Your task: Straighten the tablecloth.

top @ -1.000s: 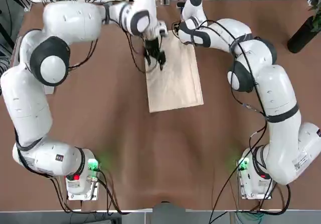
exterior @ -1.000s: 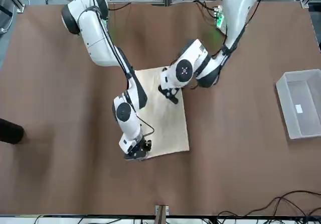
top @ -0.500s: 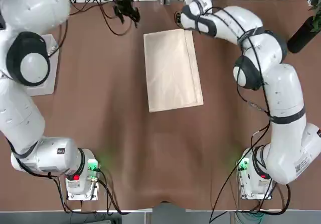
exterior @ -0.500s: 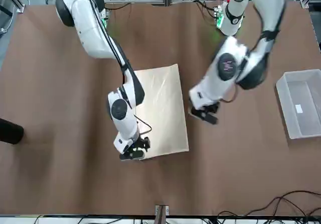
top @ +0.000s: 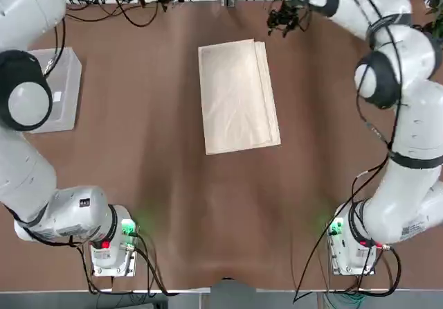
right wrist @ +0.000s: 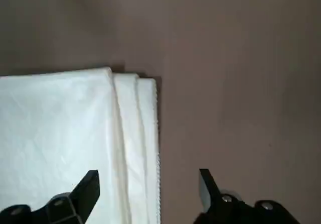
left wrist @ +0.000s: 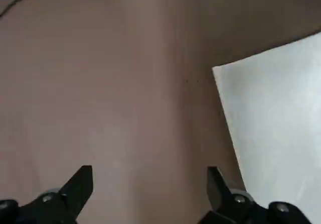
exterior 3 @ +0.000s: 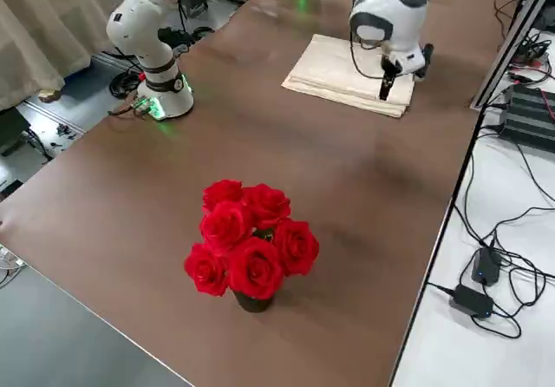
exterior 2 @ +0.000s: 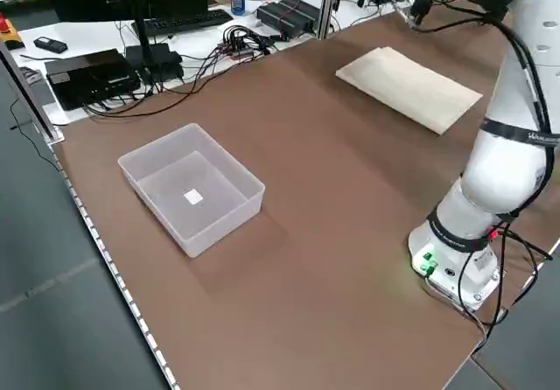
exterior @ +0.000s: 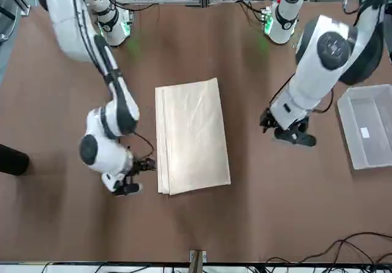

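The tablecloth [top: 237, 95] lies folded in layers on the brown cover [top: 208, 212] at the middle of the far half of the table, with neither gripper touching it. The left gripper [exterior: 288, 129] hovers off its left side, fingers spread and empty. The right gripper [exterior: 125, 178] sits just beside its far right corner, fingers spread too. A clear bin [top: 55, 91] stands well left.

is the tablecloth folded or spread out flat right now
Folded. The tablecloth lies as a compact rectangle, and stacked layer edges show along one side. Both grippers, left and right, are open and off it.
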`<state>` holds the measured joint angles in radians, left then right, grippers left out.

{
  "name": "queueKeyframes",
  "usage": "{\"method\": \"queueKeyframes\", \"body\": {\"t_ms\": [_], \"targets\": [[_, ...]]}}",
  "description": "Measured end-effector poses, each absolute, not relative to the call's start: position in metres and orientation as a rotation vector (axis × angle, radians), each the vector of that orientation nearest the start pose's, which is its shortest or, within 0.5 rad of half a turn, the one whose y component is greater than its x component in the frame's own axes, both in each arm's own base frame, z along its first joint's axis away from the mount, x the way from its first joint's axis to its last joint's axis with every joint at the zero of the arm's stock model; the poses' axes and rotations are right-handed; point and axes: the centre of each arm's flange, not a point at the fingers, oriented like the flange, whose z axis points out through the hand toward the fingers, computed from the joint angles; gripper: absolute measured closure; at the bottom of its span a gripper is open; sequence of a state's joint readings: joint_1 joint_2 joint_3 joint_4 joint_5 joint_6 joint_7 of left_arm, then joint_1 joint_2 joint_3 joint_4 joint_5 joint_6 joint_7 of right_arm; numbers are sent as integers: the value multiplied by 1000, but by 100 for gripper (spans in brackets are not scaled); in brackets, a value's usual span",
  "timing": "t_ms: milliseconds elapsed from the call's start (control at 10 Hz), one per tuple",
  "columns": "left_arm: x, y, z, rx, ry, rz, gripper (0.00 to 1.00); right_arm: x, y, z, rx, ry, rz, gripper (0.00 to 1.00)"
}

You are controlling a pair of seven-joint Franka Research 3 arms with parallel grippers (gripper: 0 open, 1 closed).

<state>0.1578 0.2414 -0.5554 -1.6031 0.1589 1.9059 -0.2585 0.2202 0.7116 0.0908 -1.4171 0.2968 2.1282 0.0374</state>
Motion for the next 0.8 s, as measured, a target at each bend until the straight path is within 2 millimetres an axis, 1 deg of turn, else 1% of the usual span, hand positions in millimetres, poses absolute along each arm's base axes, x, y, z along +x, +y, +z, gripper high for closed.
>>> {"method": "queueKeyframes", "body": {"t_ms": [100, 200, 300, 400, 500, 600, 700, 800], "targets": [[601, -186, 531, -3147, 179, -162, 0, 679, 213, 268, -2784, -117, 100, 11], [596, -169, 548, -3154, 112, -167, 0, 661, 210, 251, -2738, -92, 106, 11], [589, -156, 564, -3151, 64, -168, 0, 642, 213, 236, -2718, -82, 82, 11], [583, -146, 577, -3152, 31, -170, 0, 623, 219, 227, -2721, -83, 43, 11], [579, -133, 585, -3158, 27, -157, 0, 607, 228, 219, -2721, -81, 17, 11], [577, -115, 589, -3173, 41, -131, 0, 592, 237, 212, -2710, -66, 18, 11], [574, -90, 596, -3200, 35, -111, 0, 582, 242, 205, -2703, -57, 34, 11], [568, -58, 607, -3231, 17, -92, 0, 577, 243, 200, -2701, -51, 48, 11]]}}
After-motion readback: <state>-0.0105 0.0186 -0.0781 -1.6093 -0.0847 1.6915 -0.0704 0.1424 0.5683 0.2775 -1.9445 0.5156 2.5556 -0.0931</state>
